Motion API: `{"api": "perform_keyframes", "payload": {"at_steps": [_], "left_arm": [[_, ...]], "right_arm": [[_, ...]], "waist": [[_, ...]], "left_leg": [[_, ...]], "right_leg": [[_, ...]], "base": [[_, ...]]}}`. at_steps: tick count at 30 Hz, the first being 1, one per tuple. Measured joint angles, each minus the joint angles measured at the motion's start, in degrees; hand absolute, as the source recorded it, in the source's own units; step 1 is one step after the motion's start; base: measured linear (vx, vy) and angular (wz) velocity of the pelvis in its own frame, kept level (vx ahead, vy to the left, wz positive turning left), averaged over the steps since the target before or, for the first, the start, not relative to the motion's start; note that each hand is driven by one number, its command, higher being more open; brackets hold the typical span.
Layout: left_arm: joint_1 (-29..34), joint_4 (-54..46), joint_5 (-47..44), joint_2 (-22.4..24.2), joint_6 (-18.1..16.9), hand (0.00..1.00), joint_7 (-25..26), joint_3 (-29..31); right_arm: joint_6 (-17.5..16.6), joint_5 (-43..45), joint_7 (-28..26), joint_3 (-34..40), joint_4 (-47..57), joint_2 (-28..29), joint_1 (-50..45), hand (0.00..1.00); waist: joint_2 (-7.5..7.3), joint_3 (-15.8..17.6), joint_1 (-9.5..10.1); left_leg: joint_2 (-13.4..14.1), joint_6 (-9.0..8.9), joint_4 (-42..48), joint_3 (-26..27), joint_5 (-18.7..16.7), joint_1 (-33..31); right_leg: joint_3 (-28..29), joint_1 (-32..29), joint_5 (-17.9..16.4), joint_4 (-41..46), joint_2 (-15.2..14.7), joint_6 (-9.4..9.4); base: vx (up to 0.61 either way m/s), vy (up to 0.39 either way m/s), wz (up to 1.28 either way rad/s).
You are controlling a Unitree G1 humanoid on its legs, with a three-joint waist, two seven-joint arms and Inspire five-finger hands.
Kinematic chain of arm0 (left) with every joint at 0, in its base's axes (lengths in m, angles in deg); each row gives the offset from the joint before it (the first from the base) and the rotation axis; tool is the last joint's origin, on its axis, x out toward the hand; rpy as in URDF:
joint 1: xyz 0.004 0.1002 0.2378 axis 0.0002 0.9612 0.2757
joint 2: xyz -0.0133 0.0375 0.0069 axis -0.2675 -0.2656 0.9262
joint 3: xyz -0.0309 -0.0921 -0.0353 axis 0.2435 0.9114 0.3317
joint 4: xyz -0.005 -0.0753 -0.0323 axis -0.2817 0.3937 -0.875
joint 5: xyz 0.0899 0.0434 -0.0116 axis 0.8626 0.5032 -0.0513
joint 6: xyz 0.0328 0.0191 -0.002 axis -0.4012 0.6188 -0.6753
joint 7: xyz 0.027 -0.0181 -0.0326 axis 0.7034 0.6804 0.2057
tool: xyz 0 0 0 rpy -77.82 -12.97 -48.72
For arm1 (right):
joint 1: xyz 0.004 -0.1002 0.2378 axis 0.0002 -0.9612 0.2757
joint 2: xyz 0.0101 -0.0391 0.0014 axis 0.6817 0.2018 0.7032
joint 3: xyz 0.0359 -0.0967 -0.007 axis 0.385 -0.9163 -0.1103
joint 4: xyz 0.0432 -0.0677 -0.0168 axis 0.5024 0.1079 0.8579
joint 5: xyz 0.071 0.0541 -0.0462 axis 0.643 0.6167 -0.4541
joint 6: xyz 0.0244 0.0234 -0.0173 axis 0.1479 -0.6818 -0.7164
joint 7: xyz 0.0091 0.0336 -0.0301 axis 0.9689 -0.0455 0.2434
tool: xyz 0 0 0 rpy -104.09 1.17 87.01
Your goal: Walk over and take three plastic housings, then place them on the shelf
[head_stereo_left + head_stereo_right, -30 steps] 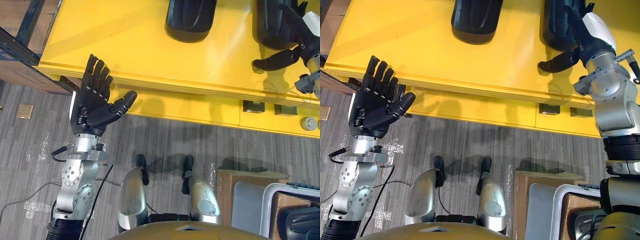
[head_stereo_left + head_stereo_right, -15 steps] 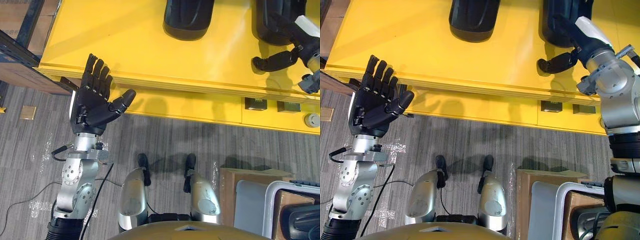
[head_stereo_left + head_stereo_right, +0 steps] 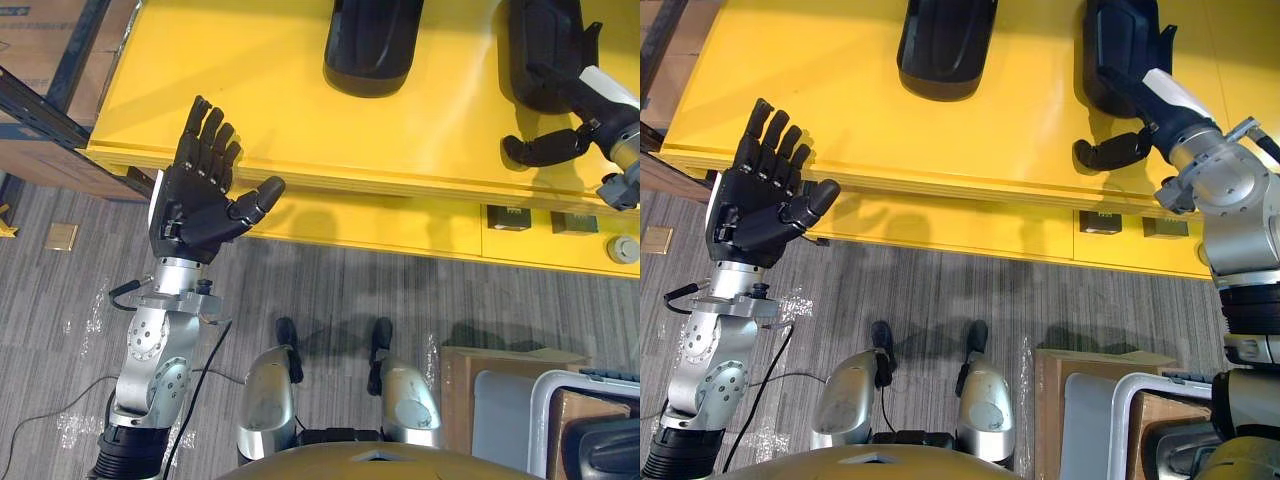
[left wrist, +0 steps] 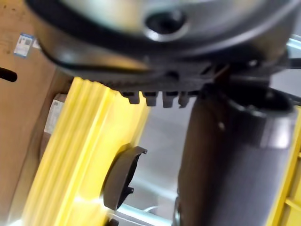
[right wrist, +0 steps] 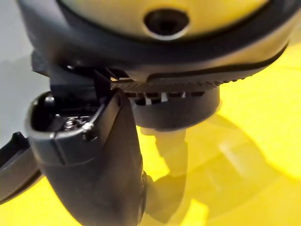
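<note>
**Right hand at a housing on the yellow table, left hand spread at the table's edge**

Two black plastic housings lay on the yellow table (image 3: 280, 110), both towards its far side. One housing (image 3: 370, 45) sat near the table's middle, untouched. The other housing (image 3: 1115, 40) sat towards the table's right end.

The right hand (image 3: 1160, 100) reached in over the table's near edge and lay on the near end of that second housing. Its thumb stuck out sideways above the tabletop, clear of the housing. The hand was not clamped round the housing; its fingers were spread open.

The left hand (image 3: 195, 205) was held up at the table's near left corner, palm showing, fingers straight and spread, thumb out to the side, holding nothing.

Beyond the table's left end stood dark metal racking (image 3: 50, 90). On the floor below the table's right end were a cardboard box (image 3: 480, 375) and a grey bin (image 3: 590, 385).
</note>
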Motion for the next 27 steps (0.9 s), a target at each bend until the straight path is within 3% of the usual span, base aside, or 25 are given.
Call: {"api": "perform_keyframes", "payload": {"at_steps": [4, 21, 23, 27], "left_arm": [[0.7, 0.0, 0.1, 0.0, 0.0, 1.0, -0.1, 0.0], [0.9, 0.4, 0.1, 0.0, 0.0, 1.0, -1.2, 0.0], [1.1, 0.9, 0.1, 0.0, 0.1, 1.0, -1.2, 0.0], [2.9, 2.3, 0.1, 0.0, 0.0, 1.0, -1.3, 0.0]], "right_arm": [[0.0, 0.0, -1.0, 0.0, 0.0, 0.0, -2.2, 1.0], [-0.2, 1.2, -2.1, 0.0, 0.0, 0.0, -5.3, 1.0], [-0.5, 1.2, -0.7, 0.0, 0.0, 0.0, -5.5, 1.0], [-3.6, 1.0, 7.8, 0.4, 0.0, 0.0, -5.4, 1.0]], "waist": [[-0.17, -1.9, 0.01], [-1.6, -4.1, -0.14], [-1.61, -4.1, -0.12], [-1.61, -4.1, -0.18]], "left_leg": [[0.0, -0.18, -0.6, 0.2, -0.1, 0.6], [0.1, -0.22, -0.7, 0.2, -0.2, 0.9], [0.1, -0.23, -0.6, 0.2, -0.2, 0.9], [0.1, -0.26, -0.6, 0.2, -0.2, 0.8]], "right_leg": [[0.0, 0.7, 0.1, -0.8, 0.0, 0.11], [0.0, 1.3, 0.4, -1.8, 0.0, 0.63], [0.0, 1.3, 0.4, -1.8, 0.0, 0.63], [-0.1, 1.3, 0.4, -1.8, 0.0, 0.66]], "base": [[0.01, 0.001, -0.01], [0.0, 0.0, 0.0], [0.0, 0.0, 0.0], [0.0, 0.0, 0.0]]}}
